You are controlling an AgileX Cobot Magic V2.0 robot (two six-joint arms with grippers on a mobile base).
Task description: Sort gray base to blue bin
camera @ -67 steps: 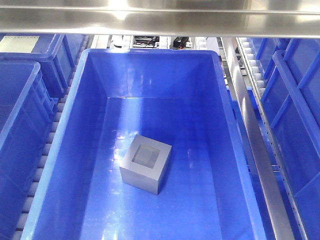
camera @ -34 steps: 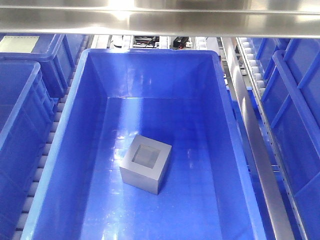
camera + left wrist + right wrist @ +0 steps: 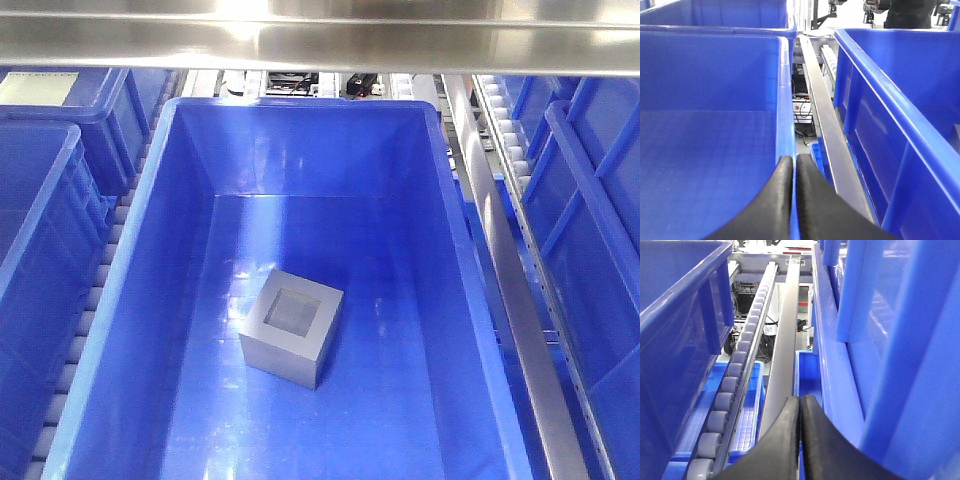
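Observation:
The gray base point(image 3: 292, 326), a matte gray cube with a square recess facing up, rests on the floor of the blue bin point(image 3: 170, 200) in the front view, slightly left of centre. No gripper shows in that view. In the left wrist view my left gripper point(image 3: 794, 160) is shut with nothing in it, over the rim of a blue tub point(image 3: 784, 90). My right gripper point(image 3: 801, 399) is shut and empty too, above a metal rail point(image 3: 785, 340). A sliver of the base appears at the right edge of the left wrist view, but the base does not appear in the right one.
More blue tubs flank the bin on the left point(image 3: 40, 200) and right point(image 3: 590, 200). Roller tracks point(image 3: 735, 380) and steel rails point(image 3: 510, 300) run between them. A steel shelf beam point(image 3: 320, 40) crosses the top of the front view.

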